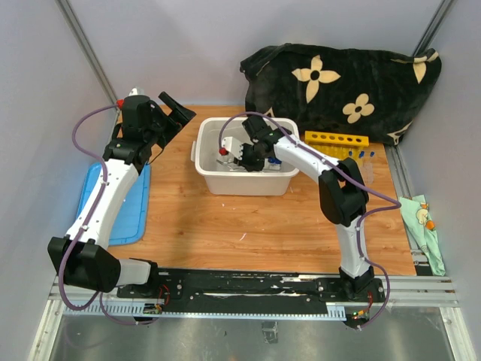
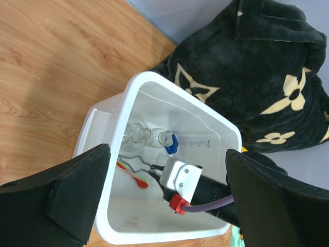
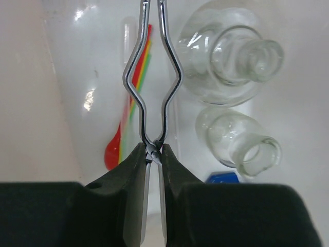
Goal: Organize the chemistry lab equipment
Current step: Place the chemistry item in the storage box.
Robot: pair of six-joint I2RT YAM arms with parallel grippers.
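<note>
Two arms over the wooden bench (image 1: 248,226). Right jaws are down inside the white plastic tub (image 1: 240,183), clamped on the thin metal wire tongs (image 3: 153,151). Beside the tongs in the tub: two small clear glass flasks (image 3: 226,56), a red-tipped rainbow-striped stick (image 3: 114,149). Left jaws wide apart, empty, in the air left of the tub. Yellow holed tube rack (image 1: 336,139) sits on the bench, right of the tub.

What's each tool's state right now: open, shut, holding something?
Left tool: open, holding nothing.
Right tool: shut on the metal tongs.
</note>
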